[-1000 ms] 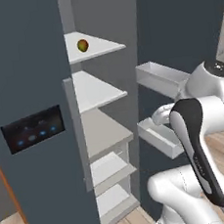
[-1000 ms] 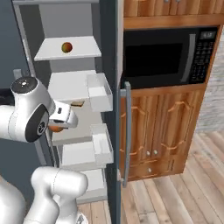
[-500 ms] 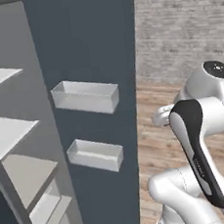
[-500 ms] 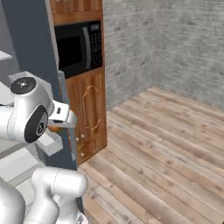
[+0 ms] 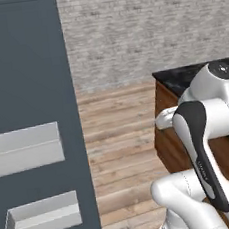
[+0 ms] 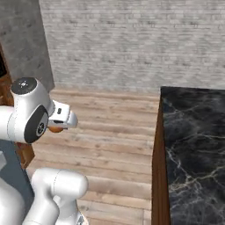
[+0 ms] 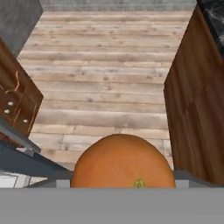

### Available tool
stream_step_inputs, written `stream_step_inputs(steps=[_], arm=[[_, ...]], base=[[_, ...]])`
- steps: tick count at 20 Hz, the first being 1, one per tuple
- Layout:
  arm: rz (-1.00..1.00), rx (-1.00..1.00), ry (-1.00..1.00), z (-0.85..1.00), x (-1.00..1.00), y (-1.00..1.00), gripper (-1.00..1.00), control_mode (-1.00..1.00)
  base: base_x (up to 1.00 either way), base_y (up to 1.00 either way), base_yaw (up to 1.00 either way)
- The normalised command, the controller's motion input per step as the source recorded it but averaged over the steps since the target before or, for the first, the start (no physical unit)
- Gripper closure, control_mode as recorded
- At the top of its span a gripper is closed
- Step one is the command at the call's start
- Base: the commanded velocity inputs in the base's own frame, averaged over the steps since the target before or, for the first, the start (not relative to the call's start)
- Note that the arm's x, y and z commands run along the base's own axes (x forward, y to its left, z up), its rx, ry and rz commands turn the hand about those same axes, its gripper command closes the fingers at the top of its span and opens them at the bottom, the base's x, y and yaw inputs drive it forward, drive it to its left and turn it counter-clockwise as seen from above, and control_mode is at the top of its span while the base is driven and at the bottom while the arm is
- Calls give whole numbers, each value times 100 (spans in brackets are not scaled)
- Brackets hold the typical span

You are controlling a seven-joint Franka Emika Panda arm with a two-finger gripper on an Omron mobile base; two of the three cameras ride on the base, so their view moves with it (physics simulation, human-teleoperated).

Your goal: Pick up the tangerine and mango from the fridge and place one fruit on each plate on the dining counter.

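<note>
One tangerine [image 7: 123, 161] sits gripped in the pincer [image 7: 123, 186], beside one black dining counter [image 6: 193, 140].

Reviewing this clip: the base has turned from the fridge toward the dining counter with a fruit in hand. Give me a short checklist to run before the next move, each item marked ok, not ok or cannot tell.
1. Fruit in the end effector: ok. The tangerine sits right at it in the hand view, plain orange.
2. Grip secure: cannot tell. The fruit hides the fingers.
3. Dining counter in sight: ok. Its black marble top shows at the right of the right base view.
4. Plates located: cannot tell. None shows on the visible part of the counter.
5. Floor path to the counter: ok. The wood floor between arm and counter is bare.
6. Fridge door clear of the arm: ok. It stands apart at the left of the left base view.
</note>
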Motion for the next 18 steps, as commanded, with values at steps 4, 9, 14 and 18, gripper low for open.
stream_step_inputs(steps=[4, 9, 14, 18], arm=[[0, 0, 0, 0, 0, 0, 100, 100], [0, 0, 0, 0, 0, 0, 100, 100], [0, 0, 0, 0, 0, 0, 100, 100], [0, 0, 0, 0, 0, 0, 100, 100]], base=[[12, -5, -78], [86, 50, -30], [100, 44, 10], [100, 2, 31]])
